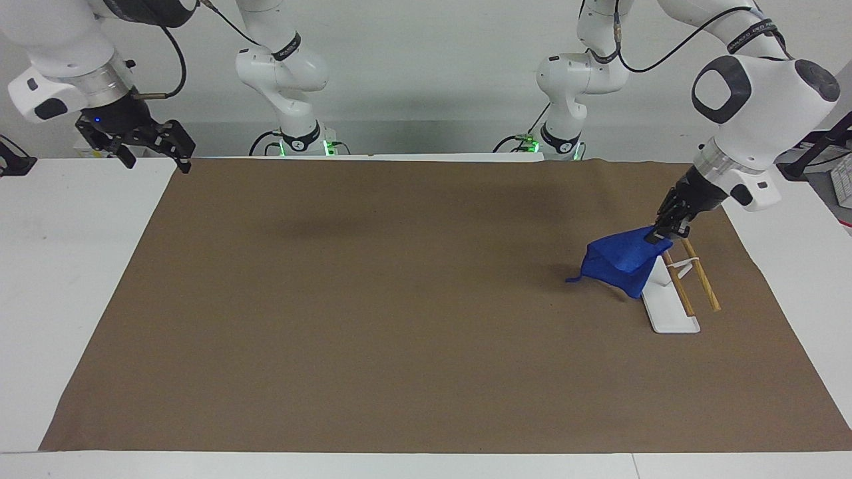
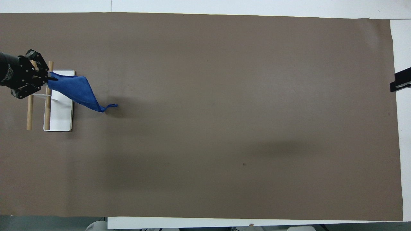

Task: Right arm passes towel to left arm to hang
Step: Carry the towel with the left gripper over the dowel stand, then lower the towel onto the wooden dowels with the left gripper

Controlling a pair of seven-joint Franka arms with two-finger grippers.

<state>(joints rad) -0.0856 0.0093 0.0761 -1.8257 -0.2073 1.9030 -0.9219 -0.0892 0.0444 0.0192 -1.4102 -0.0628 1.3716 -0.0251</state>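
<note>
Gripping one corner of the towel [image 1: 620,261], the left end effector [image 1: 667,229] hangs at the right of the facing view over the white rack [image 1: 665,309] with its two wooden rods [image 1: 699,275], the blue cloth drooping above the brown mat [image 1: 373,313] on the counter [image 1: 73,266], while the right end effector [image 1: 136,143] waits at upper left, fingers spread apart. From overhead, the left end effector [image 2: 40,78] sits at the left edge pinching the towel [image 2: 77,93] over the rack [image 2: 61,118], and only a dark tip of the right end effector [image 2: 401,81] shows at the right edge.
</note>
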